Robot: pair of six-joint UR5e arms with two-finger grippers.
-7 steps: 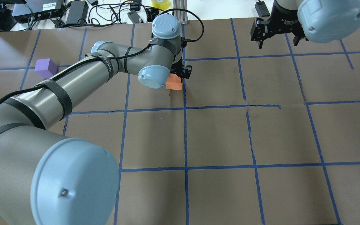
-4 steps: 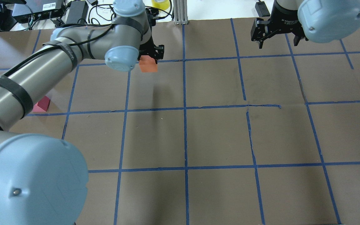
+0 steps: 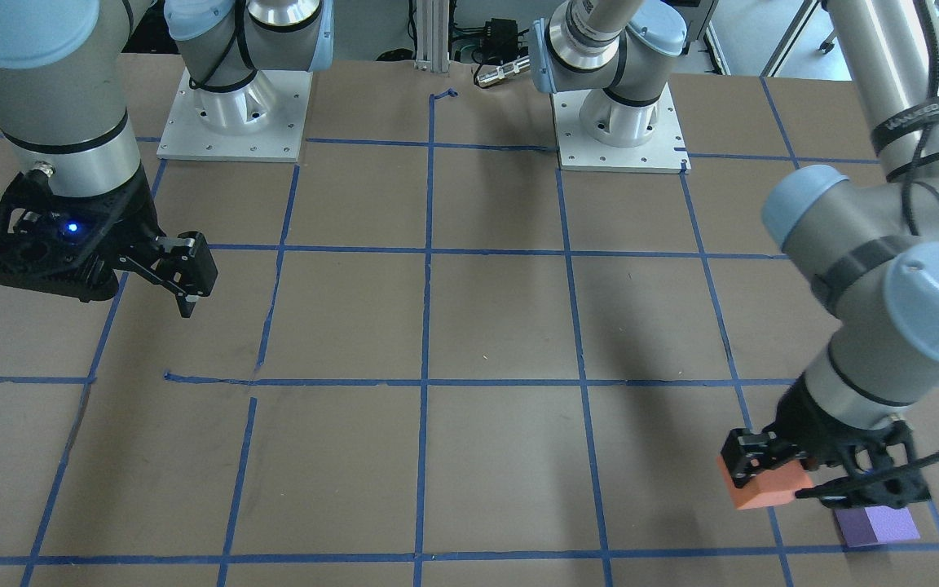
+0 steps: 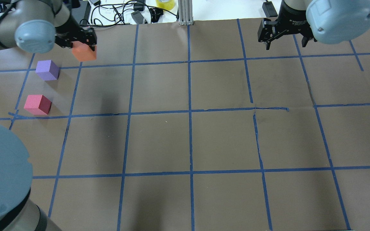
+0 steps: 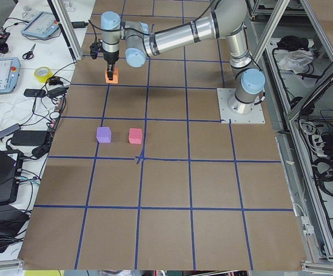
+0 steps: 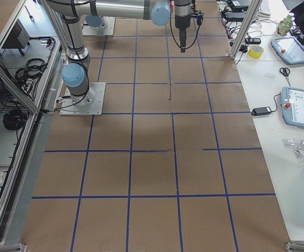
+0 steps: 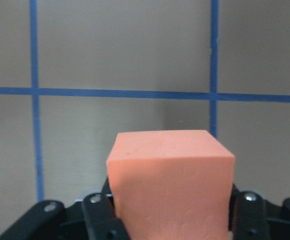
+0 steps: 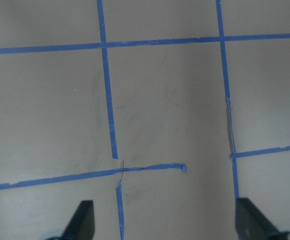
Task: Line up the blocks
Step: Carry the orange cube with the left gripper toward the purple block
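Above the far left of the counter (image 4: 223, 141), left fingers (image 3: 747, 458) pinch the orange block (image 4: 83, 53); right fingers (image 3: 191, 269) hang spread. Lower it squarely beyond the purple block (image 4: 47, 69), aligned with the pink block (image 4: 37, 104).

orange block (image 4: 83, 53), purple block (image 4: 47, 70), pink-red block (image 4: 37, 104), brown table (image 4: 223, 138), blue tape grid (image 4: 190, 141)

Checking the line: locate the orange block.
The orange block is at the overhead view's far left, in the jaws of the left gripper, beyond the purple block.
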